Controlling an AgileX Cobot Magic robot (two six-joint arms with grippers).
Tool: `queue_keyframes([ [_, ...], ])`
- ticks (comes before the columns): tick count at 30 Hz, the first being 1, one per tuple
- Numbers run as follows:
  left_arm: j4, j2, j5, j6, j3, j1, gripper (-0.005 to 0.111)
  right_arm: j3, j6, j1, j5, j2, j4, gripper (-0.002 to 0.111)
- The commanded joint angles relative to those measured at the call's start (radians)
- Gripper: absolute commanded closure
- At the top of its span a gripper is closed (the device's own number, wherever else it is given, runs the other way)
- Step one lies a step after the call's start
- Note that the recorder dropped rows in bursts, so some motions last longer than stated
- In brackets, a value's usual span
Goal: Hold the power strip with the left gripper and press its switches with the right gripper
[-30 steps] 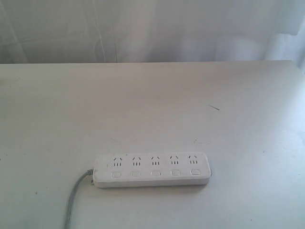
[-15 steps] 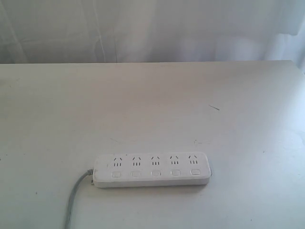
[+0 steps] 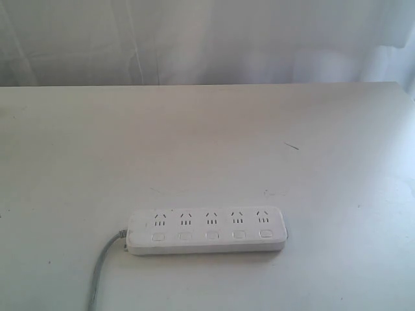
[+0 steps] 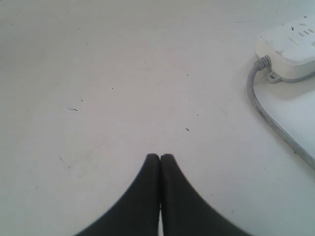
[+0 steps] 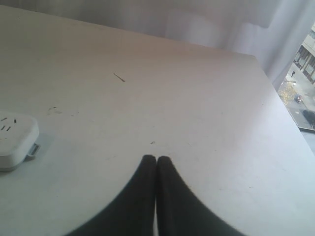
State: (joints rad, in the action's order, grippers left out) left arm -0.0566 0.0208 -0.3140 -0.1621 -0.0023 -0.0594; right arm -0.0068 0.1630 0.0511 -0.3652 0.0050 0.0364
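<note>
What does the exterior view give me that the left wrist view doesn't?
Only the exterior view: the whole long white plastic power strip, with all five sockets and buttons, and the pale curtain behind. Only the left wrist view: the black left end effector, shut and apart from the strip. Both: the strip's cord end, its grey cord and the white table.

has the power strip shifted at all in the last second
No. In the exterior view the power strip lies where it did, at the same offset from the dark scratch on the table.
</note>
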Motion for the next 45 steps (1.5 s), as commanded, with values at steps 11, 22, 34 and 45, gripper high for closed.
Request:
queue_keyframes([
  [11,-0.002,-0.008,-0.032,-0.003,0.002,0.001,0.107,0.007,-0.007,-0.007,0.007,-0.005,-0.006,0.108],
  [22,-0.002,-0.008,-0.032,-0.003,0.002,0.001,0.107,0.007,-0.007,-0.007,0.016,-0.005,-0.095,0.108],
  [34,-0.002,-0.008,-0.032,-0.003,0.002,0.001,0.107,0.007,-0.007,-0.007,0.01,-0.005,-0.085,0.108],
  [45,-0.002,-0.008,-0.032,-0.003,0.002,0.001,0.107,0.007,-0.007,-0.007,0.01,-0.005,-0.085,0.108],
])
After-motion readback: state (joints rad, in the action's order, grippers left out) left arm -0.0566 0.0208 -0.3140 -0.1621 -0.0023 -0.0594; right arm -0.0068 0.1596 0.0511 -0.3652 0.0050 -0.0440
